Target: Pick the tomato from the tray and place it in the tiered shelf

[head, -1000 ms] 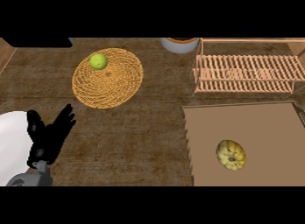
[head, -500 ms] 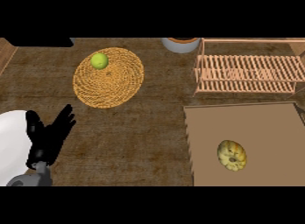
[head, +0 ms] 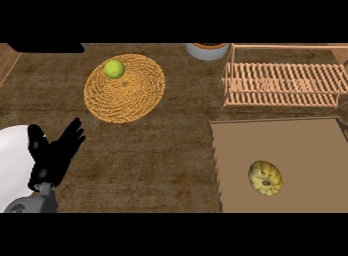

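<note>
A yellow-orange ribbed tomato lies on the flat brown tray at the lower right. The wooden slatted tiered shelf stands behind the tray at the upper right, with nothing on its slats. My left hand rests at the lower left with fingers straight and pointing up, far from the tray and holding nothing. The right hand shows nowhere in the head view.
A round woven mat lies at the upper middle with a green fruit on its far edge. A white rounded body sits at the left edge beside my hand. A pale pot stands at the back.
</note>
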